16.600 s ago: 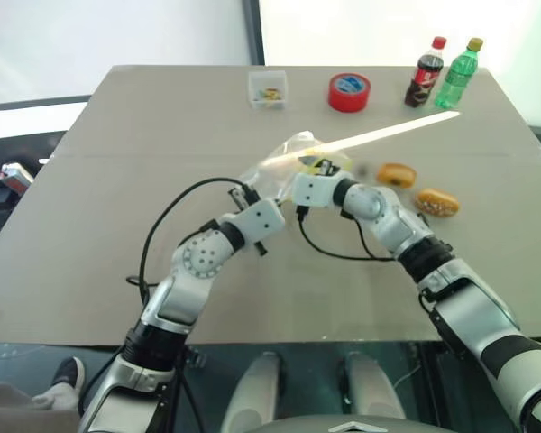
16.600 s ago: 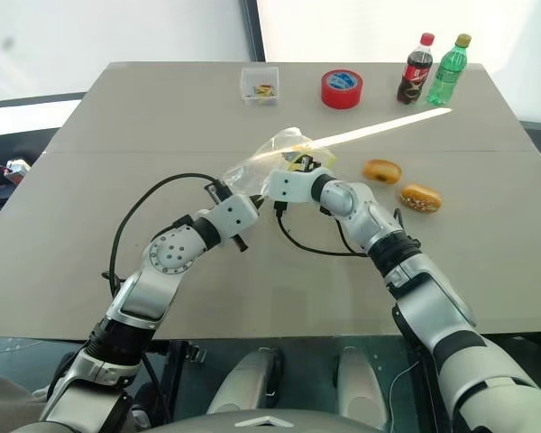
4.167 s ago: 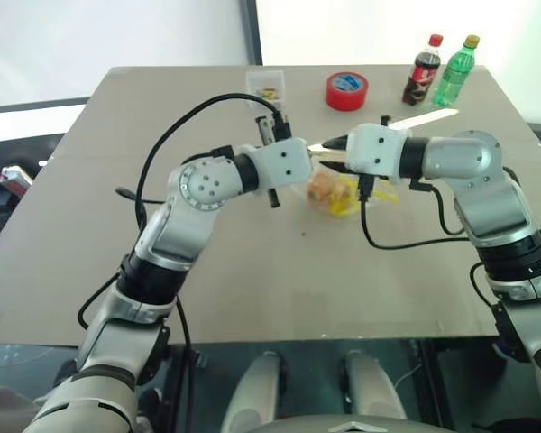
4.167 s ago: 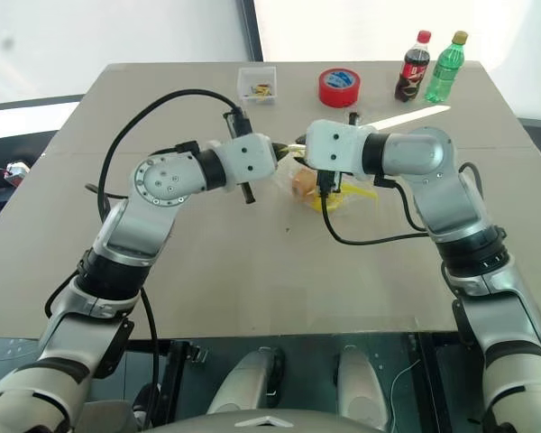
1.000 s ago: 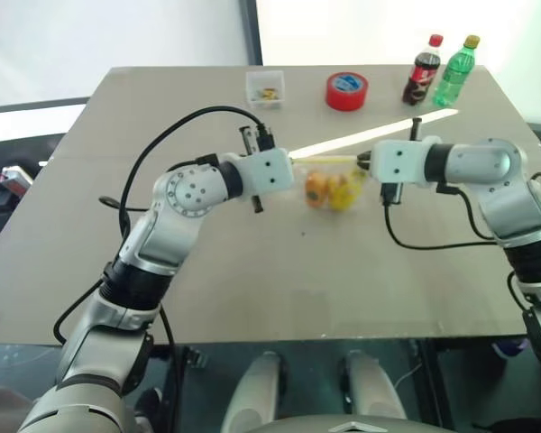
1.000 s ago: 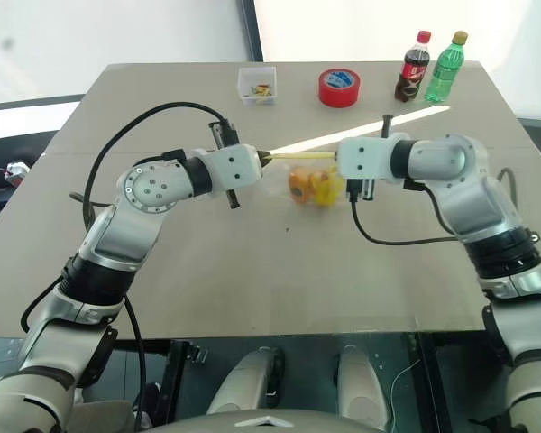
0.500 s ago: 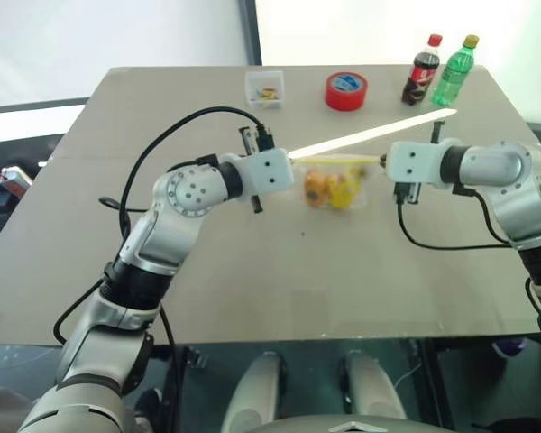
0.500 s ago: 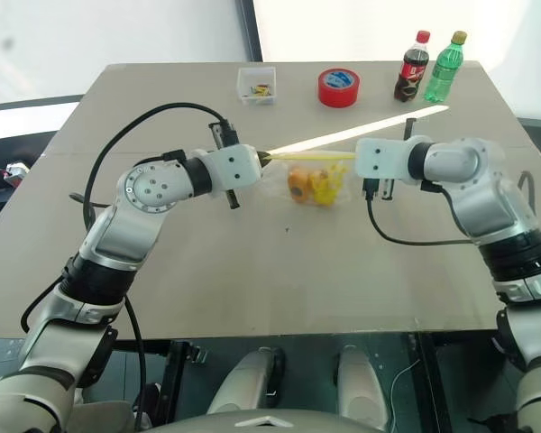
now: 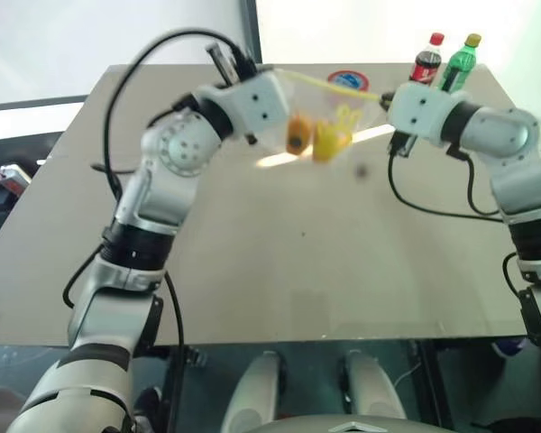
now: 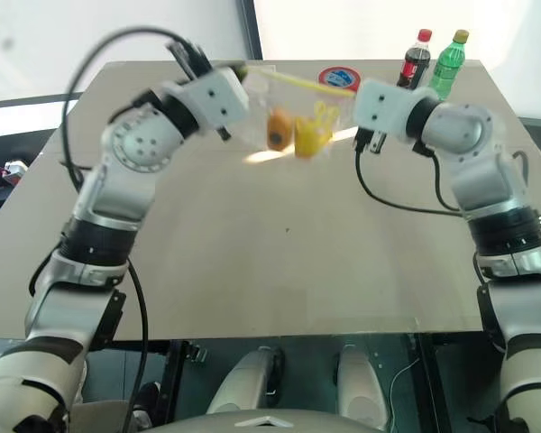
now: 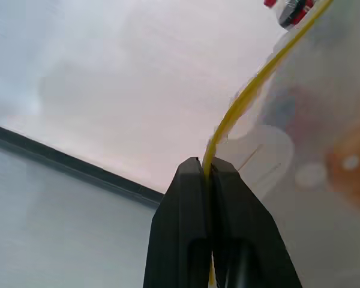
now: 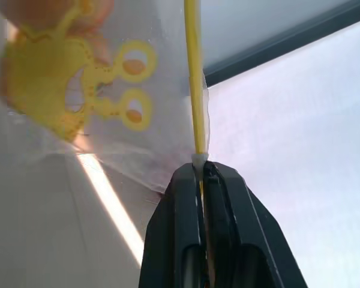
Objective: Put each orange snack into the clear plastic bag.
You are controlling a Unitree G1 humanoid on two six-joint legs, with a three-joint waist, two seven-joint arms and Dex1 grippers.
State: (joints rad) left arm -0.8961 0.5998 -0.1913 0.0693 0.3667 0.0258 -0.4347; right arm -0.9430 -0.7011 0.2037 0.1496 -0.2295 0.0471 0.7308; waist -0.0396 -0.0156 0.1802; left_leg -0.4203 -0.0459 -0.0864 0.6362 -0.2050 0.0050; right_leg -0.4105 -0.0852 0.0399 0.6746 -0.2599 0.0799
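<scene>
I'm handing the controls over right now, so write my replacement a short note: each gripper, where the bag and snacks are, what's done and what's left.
Left gripper: shut on the yellow strip at one end of the clear plastic bag.
Right gripper: shut on the strip's other end.
The bag hangs stretched between both grippers, above the table.
Orange snacks: orange shapes show inside the bag, though blur hides the count; none lie on the table.
Done: snacks appear bagged.
Left: set the bag down and release, probably.
Far edge: red tape roll, two bottles.
</scene>
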